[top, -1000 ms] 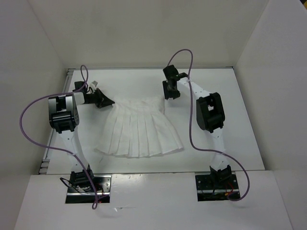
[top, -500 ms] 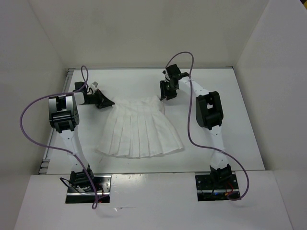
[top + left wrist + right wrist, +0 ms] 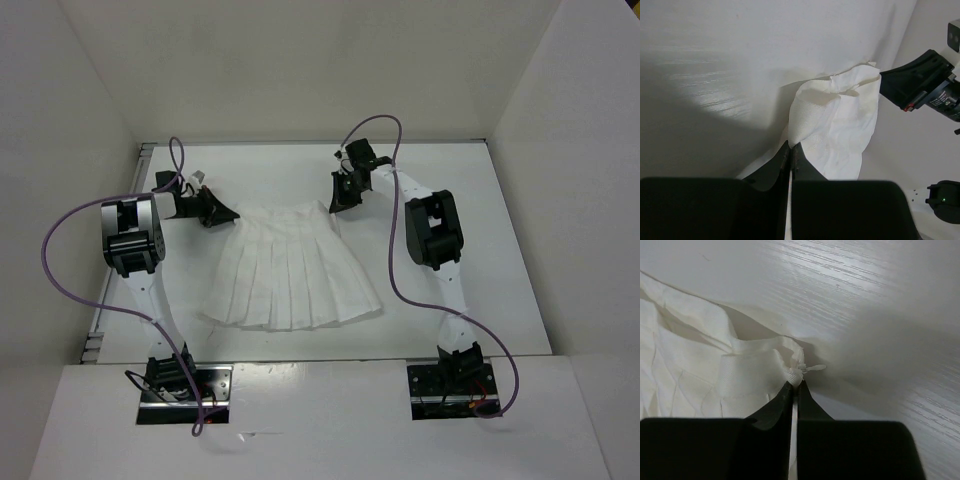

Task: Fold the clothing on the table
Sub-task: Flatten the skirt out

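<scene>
Clothing (image 3: 292, 272) corners pinched low by outstretched left gripper (image 3: 221, 215) and right gripper (image 3: 337, 205).

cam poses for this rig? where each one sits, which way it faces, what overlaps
Top external: above and behind the robot, looking down on the table, skirt, left arm and right arm.
Left wrist: on the left wrist, looking along its shut jaws at a pinched waistband corner; right arm at upper right.
Right wrist: on the right wrist, looking along its shut jaws at the other waistband corner.
Shared: all three show the skirt's waistband.
</scene>
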Robot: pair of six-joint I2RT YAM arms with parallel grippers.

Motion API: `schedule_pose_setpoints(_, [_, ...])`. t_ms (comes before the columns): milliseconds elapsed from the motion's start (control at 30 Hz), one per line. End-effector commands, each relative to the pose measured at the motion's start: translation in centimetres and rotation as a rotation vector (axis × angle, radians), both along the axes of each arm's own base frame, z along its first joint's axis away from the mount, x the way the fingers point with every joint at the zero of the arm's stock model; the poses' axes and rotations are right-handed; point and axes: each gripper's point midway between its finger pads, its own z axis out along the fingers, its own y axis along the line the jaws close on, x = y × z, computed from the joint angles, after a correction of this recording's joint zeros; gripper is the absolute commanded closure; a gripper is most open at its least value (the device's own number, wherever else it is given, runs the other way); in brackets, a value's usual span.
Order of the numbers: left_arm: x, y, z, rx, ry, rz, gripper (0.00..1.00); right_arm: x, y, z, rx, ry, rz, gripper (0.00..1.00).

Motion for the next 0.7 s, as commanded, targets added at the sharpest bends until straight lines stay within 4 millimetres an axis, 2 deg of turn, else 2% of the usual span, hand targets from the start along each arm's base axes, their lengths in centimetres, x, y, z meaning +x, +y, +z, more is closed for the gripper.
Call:
schedule_pose_setpoints(0, [-0.5,-0.8,0.8,-0.053,-0.041,-0.049,1.00,-1.6,0.9,-2.3,-0.022,0.050,-0.006,1.00])
schedule_pose_setpoints(33, [-0.6,-1.1,1.1,-0.081,-0.048,-0.056,1.00,-1.5,-0.8,-2.4,-0.065,0.047,-0.054,1.00])
schedule_pose_setpoints(67, [-0.3,-0.9,2.5,-0.131,-0.082,-0.052,1.00,-0.9,-2.5,-0.4,-0.079,0.013,-0.093,1.00])
schedule_pose_setpoints(100, [-0.7,-0.3,2.7,-0.156,-0.077,-0.033,1.00,-1.3,-3.8,-0.3,-0.103,0.031,-0.143,1.00])
schedule_pose_setpoints(133, [-0.3,0.2,3.5,-0.162,-0.109,-0.023,1.00,-0.7,-6.6,0.0,-0.162,0.021,-0.217,1.00])
schedule_pose_setpoints(200, [0.0,1.3,4.4,-0.170,-0.111,0.013,1.00,-1.6,-9.8,0.9,-0.228,0.043,-0.313,1.00])
schedule_pose_setpoints(300, [0.7,1.9,4.7,-0.127,-0.107,0.061,1.00,-2.6,-14.5,0.2,-0.335,0.077,-0.436,1.00])
schedule_pose_setpoints(333, [0.8,2.0,4.5,-0.118,-0.106,0.070,1.00,-2.8,-14.8,0.3,-0.343,0.079,-0.466,1.00])
schedule_pose_setpoints(367, [1.2,2.2,4.7,-0.110,-0.109,0.082,1.00,-2.5,-16.1,0.3,-0.375,0.069,-0.508,1.00])
schedule_pose_setpoints(400, [1.6,2.5,4.2,-0.092,-0.095,0.101,1.00,-3.2,-16.4,-0.6,-0.398,0.095,-0.506,1.00])
schedule_pose_setpoints(433, [1.6,2.5,4.3,-0.099,-0.085,0.107,1.00,-3.4,-16.5,-0.6,-0.403,0.105,-0.504,1.00])
schedule_pose_setpoints(467, [1.7,2.5,3.4,-0.101,-0.077,0.107,1.00,-3.7,-15.8,-1.0,-0.374,0.127,-0.486,1.00])
schedule_pose_setpoints(500, [2.0,2.6,3.5,-0.105,-0.074,0.112,1.00,-3.8,-15.4,-1.0,-0.375,0.125,-0.477,1.00])
schedule_pose_setpoints(567, [2.3,1.4,3.8,-0.128,-0.085,0.067,1.00,-3.4,-15.1,-0.9,-0.357,0.115,-0.474,1.00])
schedule_pose_setpoints(600, [2.2,1.3,3.3,-0.131,-0.074,0.068,0.93,-3.0,-14.0,-0.5,-0.321,0.105,-0.454,1.00])
schedule_pose_setpoints(633, [2.5,0.7,3.9,-0.131,-0.096,0.040,0.88,-2.6,-13.7,-0.1,-0.302,0.091,-0.451,1.00])
schedule_pose_setpoints(667, [2.5,0.3,3.4,-0.119,-0.087,0.032,0.86,-2.5,-13.7,-0.1,-0.302,0.091,-0.451,1.00])
